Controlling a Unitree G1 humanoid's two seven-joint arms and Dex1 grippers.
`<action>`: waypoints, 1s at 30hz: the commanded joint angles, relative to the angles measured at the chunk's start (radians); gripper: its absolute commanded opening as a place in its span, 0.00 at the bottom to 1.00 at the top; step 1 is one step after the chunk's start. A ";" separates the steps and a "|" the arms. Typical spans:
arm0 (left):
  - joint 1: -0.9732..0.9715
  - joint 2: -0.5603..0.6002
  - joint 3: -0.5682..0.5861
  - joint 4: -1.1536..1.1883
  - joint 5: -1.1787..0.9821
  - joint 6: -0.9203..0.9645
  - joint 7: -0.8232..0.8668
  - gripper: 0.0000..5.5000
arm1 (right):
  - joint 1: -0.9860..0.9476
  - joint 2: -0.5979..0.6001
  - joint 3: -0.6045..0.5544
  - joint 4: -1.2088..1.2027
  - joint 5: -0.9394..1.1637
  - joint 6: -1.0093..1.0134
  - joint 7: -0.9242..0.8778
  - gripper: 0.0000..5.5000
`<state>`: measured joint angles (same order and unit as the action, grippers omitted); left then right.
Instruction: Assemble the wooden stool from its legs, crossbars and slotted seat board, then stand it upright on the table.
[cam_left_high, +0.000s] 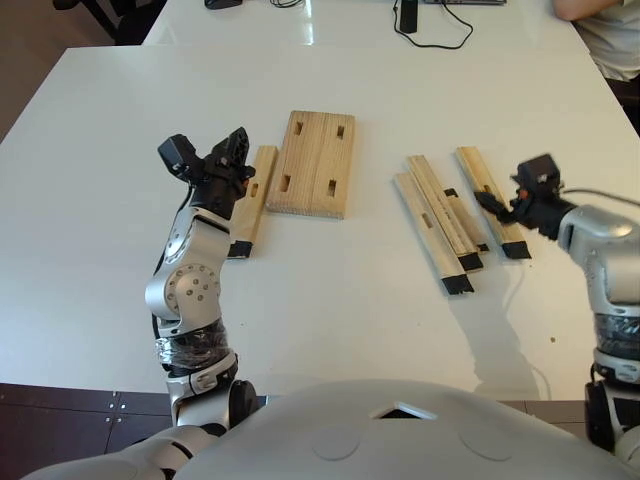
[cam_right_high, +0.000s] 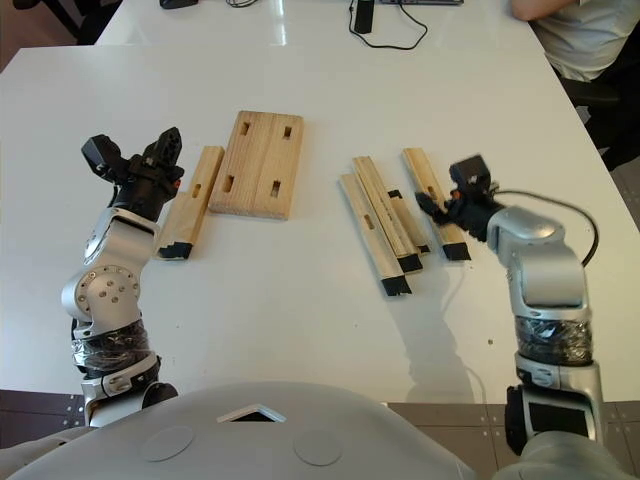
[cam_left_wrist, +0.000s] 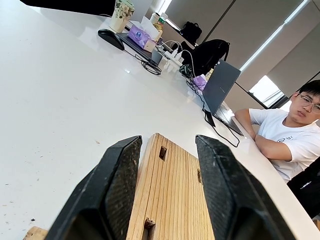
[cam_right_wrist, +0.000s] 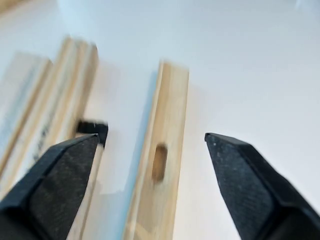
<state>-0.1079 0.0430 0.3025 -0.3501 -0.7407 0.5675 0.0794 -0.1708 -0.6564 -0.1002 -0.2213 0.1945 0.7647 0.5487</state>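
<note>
Two spread claws: left claw (cam_left_high: 238, 142) beside lone leg (cam_left_high: 262, 176), right claw (cam_left_high: 491, 204) over outermost leg (cam_left_high: 478, 170); black cable (cam_left_high: 440, 43) beyond seat board (cam_left_high: 313, 163).

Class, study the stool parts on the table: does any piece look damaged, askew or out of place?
Nothing stands out. The seat board lies flat mid-table, one leg alongside its left edge, and the remaining sticks lie in a loose bunch to the right, some overlapping. No piece looks cracked.
</note>
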 joint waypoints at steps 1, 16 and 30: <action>-0.017 0.008 -0.002 0.013 0.011 -0.006 -0.006 0.36 | 0.014 0.003 0.072 -0.066 0.032 -0.027 0.073 0.71; -0.011 0.008 0.008 0.011 0.015 -0.005 -0.011 0.36 | 0.200 0.067 0.109 -0.132 0.044 0.030 -0.007 0.55; 0.008 -0.007 0.002 -0.003 0.022 -0.017 -0.008 0.36 | 0.144 0.062 0.043 -0.110 0.072 0.108 -0.032 0.25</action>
<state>-0.1052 0.0375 0.3071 -0.3433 -0.7225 0.5524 0.0656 -0.0008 -0.5806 -0.0463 -0.3423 0.2664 0.8733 0.5155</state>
